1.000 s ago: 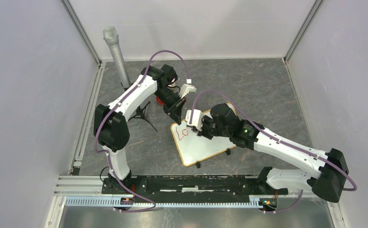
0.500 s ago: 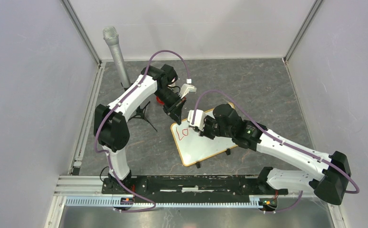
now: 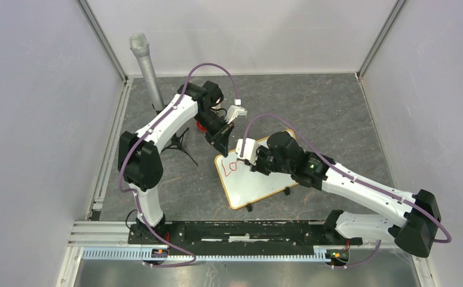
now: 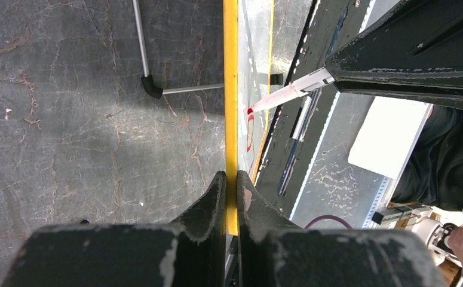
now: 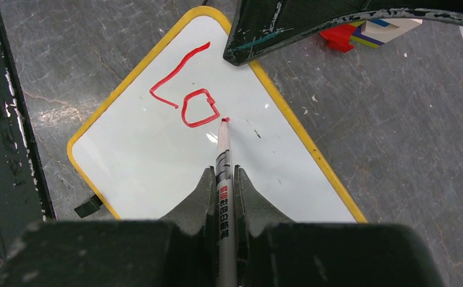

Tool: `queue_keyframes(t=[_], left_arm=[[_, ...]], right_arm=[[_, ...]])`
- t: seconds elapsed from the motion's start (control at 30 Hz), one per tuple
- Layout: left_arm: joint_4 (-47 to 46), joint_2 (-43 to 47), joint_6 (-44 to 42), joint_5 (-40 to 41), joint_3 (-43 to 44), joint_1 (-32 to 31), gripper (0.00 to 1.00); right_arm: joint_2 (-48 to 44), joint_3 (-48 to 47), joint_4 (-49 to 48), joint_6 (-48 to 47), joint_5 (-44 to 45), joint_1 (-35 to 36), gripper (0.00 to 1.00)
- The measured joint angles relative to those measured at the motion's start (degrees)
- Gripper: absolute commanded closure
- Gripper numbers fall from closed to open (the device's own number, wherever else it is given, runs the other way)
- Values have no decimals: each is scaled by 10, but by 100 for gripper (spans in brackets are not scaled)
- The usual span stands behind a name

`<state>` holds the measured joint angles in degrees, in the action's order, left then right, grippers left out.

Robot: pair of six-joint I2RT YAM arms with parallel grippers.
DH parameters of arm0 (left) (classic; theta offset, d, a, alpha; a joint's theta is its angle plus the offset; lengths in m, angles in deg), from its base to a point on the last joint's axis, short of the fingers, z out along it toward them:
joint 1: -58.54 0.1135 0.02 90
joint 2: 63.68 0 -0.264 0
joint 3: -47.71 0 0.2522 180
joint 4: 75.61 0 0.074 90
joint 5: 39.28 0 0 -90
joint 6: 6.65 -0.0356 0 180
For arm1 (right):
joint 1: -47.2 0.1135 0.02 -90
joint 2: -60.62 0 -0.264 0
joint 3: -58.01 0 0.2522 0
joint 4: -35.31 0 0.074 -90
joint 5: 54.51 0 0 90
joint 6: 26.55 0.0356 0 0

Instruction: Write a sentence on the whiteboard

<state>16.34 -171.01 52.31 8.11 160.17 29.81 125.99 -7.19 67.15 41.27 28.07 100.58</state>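
Over the bench's point(image 3: 336, 113) middle, your right end effector point(image 5: 223, 174) clamps a marker point(image 5: 223, 146), its red tip touching the whiteboard point(image 5: 145, 167) just past "Lo", all there is of the sentence point(image 5: 184, 95). Your left end effector point(image 4: 229, 182) pinches the board's yellow frame point(image 4: 231, 89). Most writing remains, I judge.

The whiteboard point(image 5: 157, 173), white with a yellowish rounded frame, stands tilted on the grey table point(image 5: 396, 149). The red letters point(image 5: 183, 112) "Lo" sit near one corner.
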Motion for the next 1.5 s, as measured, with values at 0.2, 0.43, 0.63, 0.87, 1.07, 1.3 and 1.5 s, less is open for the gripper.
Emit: queue_keyframes(t=[0.2,0.43,0.63,0.87,1.07,1.3,1.5], left_arm=[[0,-1,0,1,0,0,98],[0,-2,0,0,0,0,97],[0,-3,0,0,1,0,97],[0,-3,0,0,1,0,97],[0,-3,0,0,1,0,98],[0,-3,0,0,2,0,97],[0,-3,0,0,2,0,97]], right_arm=[[-2,9,-3,-2,0,0,100],[-18,30,-3,-2,0,0,100],[-27,42,-3,-3,0,0,100],[-35,51,0,-4,0,0,100],[-35,50,0,-4,0,0,100],[-34,45,5,0,-8,-15,100],[-34,38,9,3,-12,-31,100]])
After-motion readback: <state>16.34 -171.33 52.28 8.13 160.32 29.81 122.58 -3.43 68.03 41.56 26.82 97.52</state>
